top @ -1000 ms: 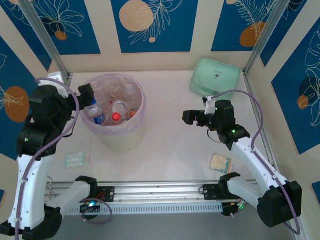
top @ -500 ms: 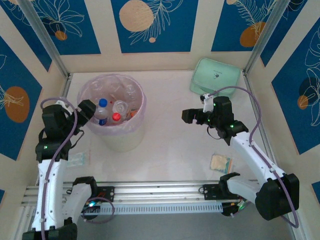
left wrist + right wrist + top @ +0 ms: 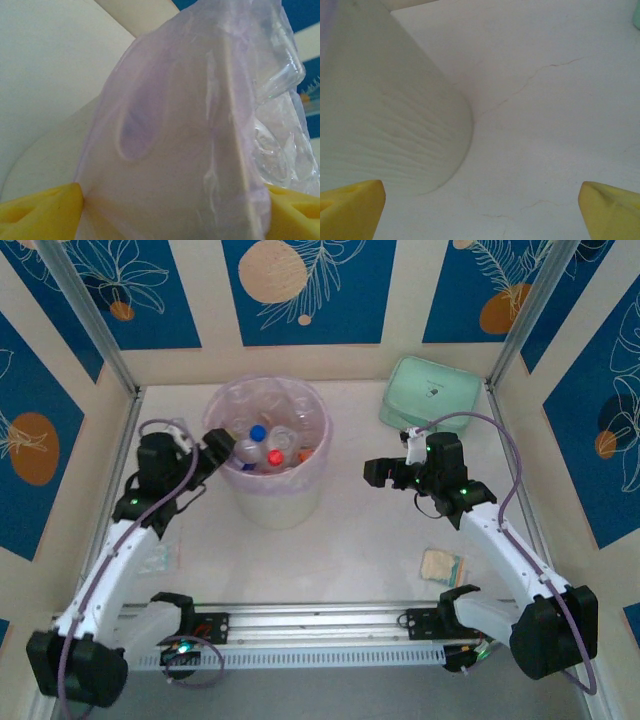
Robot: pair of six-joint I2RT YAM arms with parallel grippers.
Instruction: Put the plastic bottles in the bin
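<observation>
Left gripper (image 3: 218, 446): jaws spread wide. The yellow fingertips (image 3: 41, 210) sit at either side of the bin's wall, hard up against its left rim.
Right gripper (image 3: 378, 473): jaws spread, nothing between the yellow fingertips (image 3: 350, 210). It is above bare table (image 3: 350, 530), to the right of the bin and apart from it.
Bin (image 3: 275, 505): upright, rear centre-left of the table, with the clear liner bag (image 3: 280, 100) folded over the rim.
Plastic bottles (image 3: 265, 445): heaped inside the bin, with a blue cap (image 3: 259, 432) and a red cap (image 3: 275, 456) on top. Crushed clear ones press against the liner.
Other: mint-green case (image 3: 432, 393) in the rear right corner; beige packet (image 3: 441, 566) beside the right arm.
</observation>
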